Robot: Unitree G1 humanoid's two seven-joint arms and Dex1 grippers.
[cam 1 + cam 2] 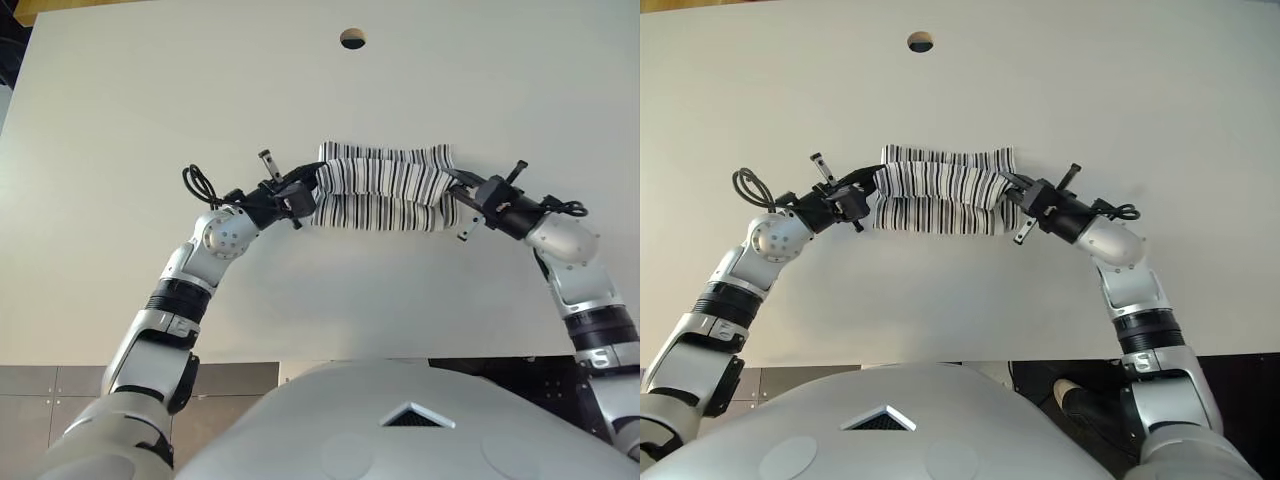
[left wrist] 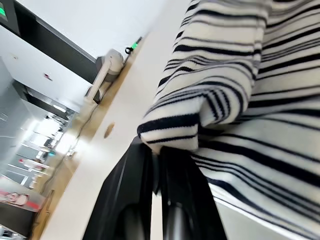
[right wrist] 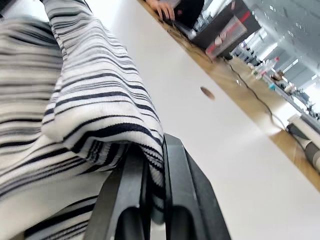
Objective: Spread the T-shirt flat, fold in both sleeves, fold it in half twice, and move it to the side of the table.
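T-shirt [image 1: 385, 185] lies on table [image 1: 150, 100] as a short, wide striped band, nearer the robot than the cable hole [image 1: 352, 39] & roughly in line w/ it. No sleeves stick out, so spreading + sleeve folds look done. Cloth is stacked in at least two layers, so prob. mid half-fold; which of the two halvings can't be told. Left to do, by judgement: finish folding, then shift it to the table's side. At the band's end to the left of the hole, left gripper [image 1: 300, 195] has its fingers clamped tight on a bunched corner; right gripper [image 1: 465, 200] does the same at the opposite end. Fabric: black/white stripes, soft knit, edges rolled where pinched.
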